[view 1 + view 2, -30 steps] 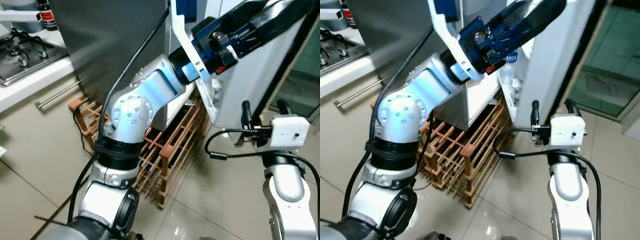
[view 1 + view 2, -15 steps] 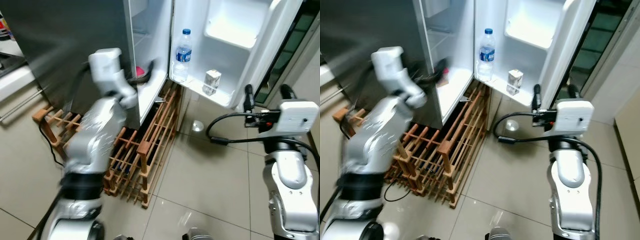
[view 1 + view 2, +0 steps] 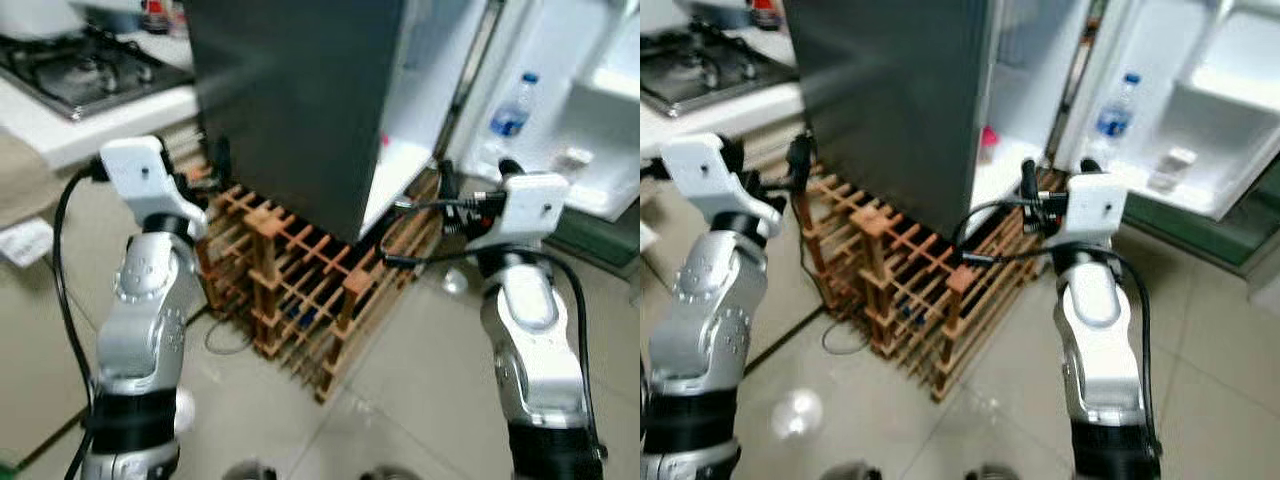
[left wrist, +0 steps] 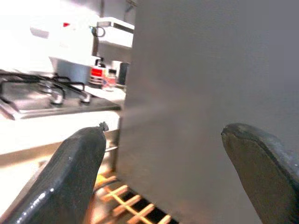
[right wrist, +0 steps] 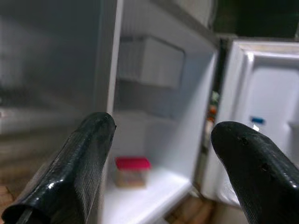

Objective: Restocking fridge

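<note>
Fridge [image 3: 300,110] stands with its dark grey side toward the robot; fridge door [image 3: 1200,100] is swung open on the robot's right, white interior showing. Worktop [image 3: 90,110] with a gas hob [image 3: 80,70] sits to the left of the fridge. Wooden rack [image 3: 300,290] stands on the tiled floor against the fridge's base, between the two arms.

Step in hand, as a judgement: fridge open, both grippers empty, so the robot looks to be between items, turning or walking to fetch stock. No item to load can be made out near either gripper. Next move likely calls for locating an item on the worktop side, grasping it, then coming back to the open compartment without clipping the rack or the door.

Door shelf holds a water bottle [image 3: 1114,106] and a small carton [image 3: 1170,168], upright, apart from each other. A red-lidded container [image 5: 132,170] rests on the lower inner shelf of the fridge.

Left gripper [image 4: 163,177] is raised beside the fridge's grey side, fingers spread wide, holding nothing, touching nothing; the hob and some bottles lie beyond it. Right gripper [image 5: 173,172] is raised, aimed into the open compartment, fingers wide apart, empty, well short of the shelf.
</note>
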Available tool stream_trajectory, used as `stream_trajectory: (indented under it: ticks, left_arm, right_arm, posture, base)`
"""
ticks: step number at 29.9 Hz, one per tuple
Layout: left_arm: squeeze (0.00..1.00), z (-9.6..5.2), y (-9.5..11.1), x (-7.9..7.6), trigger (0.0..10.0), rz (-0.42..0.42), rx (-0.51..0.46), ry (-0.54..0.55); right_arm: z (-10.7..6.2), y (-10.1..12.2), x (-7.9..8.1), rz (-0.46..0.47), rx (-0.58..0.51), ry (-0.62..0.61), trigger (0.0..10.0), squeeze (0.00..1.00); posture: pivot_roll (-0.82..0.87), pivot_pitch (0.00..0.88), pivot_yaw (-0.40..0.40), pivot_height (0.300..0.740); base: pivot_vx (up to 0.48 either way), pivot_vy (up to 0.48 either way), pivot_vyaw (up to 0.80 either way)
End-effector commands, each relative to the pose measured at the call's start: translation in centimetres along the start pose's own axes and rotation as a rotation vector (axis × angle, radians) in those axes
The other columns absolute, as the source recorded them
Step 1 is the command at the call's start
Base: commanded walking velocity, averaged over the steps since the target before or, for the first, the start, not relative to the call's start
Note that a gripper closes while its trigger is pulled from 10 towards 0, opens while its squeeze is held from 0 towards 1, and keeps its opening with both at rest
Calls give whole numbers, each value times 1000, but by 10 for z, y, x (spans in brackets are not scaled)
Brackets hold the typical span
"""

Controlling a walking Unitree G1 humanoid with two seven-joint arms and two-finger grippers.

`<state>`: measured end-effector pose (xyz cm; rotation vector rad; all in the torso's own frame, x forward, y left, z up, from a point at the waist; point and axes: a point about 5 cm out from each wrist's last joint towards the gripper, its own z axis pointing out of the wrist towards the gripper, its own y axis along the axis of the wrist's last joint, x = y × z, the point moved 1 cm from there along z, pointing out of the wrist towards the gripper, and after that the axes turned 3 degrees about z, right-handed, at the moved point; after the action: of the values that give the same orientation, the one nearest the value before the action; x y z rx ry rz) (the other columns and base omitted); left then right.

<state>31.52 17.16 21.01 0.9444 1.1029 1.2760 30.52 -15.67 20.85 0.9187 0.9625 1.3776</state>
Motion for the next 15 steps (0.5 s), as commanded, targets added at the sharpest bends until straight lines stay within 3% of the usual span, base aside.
stream_trajectory:
  ticks: [1, 6, 15]
  left_arm:
    - [0, 0, 0, -6, 10000, 14, 7, -20]
    - [0, 5, -1, -11, 10000, 54, 5, -18]
    - [0, 9, -1, -18, 10000, 40, 3, -11]
  right_arm:
    - [-2, -12, -5, 28, 50, -34, 10000, 0]
    - [-1, -20, 2, 55, 80, -23, 10000, 0]
    - [3, -22, 5, 61, 82, -5, 10000, 0]
  posture:
    - [-74, 0, -22, 711]
    - [-71, 0, -20, 711]
    - [-88, 0, -26, 711]
  base:
    - [0, 0, 650]
    - [0, -49, 644]
    - [32, -423, 644]
